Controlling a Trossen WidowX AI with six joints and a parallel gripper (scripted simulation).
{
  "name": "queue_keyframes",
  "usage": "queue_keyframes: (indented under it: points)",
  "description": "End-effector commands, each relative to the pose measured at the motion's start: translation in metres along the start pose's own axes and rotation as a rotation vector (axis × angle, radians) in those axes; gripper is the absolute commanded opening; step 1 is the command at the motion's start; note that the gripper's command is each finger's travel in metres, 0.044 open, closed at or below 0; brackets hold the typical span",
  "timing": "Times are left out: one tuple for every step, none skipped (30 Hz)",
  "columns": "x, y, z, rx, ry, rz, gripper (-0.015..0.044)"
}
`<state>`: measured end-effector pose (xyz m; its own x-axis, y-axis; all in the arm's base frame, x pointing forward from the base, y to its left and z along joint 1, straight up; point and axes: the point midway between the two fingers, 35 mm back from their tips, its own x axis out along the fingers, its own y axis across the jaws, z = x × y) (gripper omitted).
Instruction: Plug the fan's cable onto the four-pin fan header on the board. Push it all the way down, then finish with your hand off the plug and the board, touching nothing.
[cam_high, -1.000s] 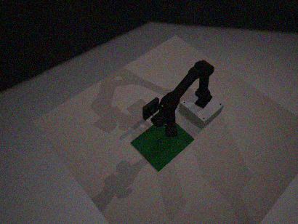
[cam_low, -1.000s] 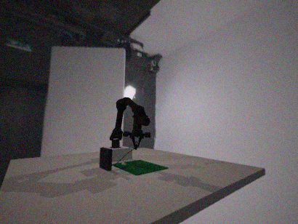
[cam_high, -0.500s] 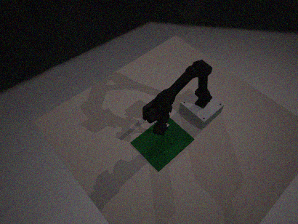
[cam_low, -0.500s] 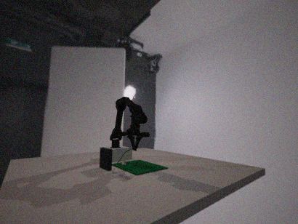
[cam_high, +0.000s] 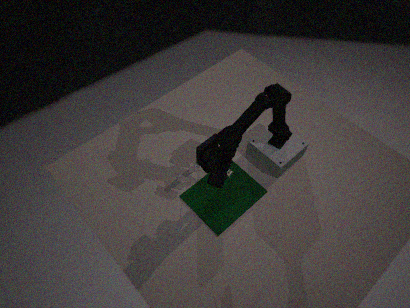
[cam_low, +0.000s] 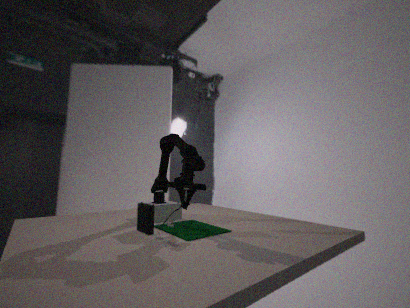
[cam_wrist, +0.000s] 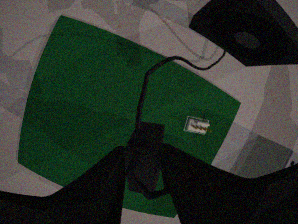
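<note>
Your gripper (cam_high: 216, 184) (cam_low: 185, 206) (cam_wrist: 143, 151) is closed on the plug (cam_wrist: 146, 150), jaws only slightly apart — cable (cam_wrist: 142, 97) (cam_low: 173, 215) trailing toward the fan (cam_wrist: 245, 37) (cam_low: 145, 218). In the wrist view the white header (cam_wrist: 197, 126) (cam_high: 229, 172) sits on the board (cam_wrist: 85, 100) (cam_high: 225, 210) (cam_low: 192, 231), right of the plug and slightly up; you likely need to shift that way before lowering.

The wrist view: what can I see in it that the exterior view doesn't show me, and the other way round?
Only the wrist view shows the header's pins clearly, and the plug between the fingers.

Only the exterior view shows the arm's bent upper links, the bright lamp and the tall pale panel.

Both show the green board, the cable, the fan and the gripper.
</note>
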<state>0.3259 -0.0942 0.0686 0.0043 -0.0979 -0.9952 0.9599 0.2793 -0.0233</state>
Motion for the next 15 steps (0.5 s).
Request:
queue_keyframes:
  points:
    - [0.01,-0.003,-0.002,0.004,-0.047,-0.039,0.0]
    - [0.011,-0.003,-0.002,0.005,-0.059,-0.045,0.0]
    - [0.013,-0.003,-0.002,0.005,-0.072,-0.052,0.0]
    - [0.014,-0.003,-0.002,0.005,-0.084,-0.057,0.0]
    - [0.015,-0.003,-0.002,0.006,-0.097,-0.063,0.0]
    - [0.016,-0.003,-0.002,0.006,-0.109,-0.069,0.0]
    - [0.018,-0.003,-0.002,0.006,-0.122,-0.074,0.0]
    - [0.019,-0.003,-0.002,0.007,-0.135,-0.08,0.0]
    - [0.02,-0.003,-0.002,0.007,-0.147,-0.085,0.0]
    - [0.021,-0.003,-0.002,0.008,-0.16,-0.09,0.0]
    - [0.022,-0.004,-0.002,0.008,-0.173,-0.095,0.0]
    - [0.023,-0.004,-0.002,0.008,-0.186,-0.1,0.0]
    - [0.024,-0.004,-0.002,0.009,-0.199,-0.104,0.0]
    - [0.025,-0.004,-0.002,0.009,-0.212,-0.109,0.0]
    - [0.026,-0.004,-0.002,0.009,-0.226,-0.113,0.0]
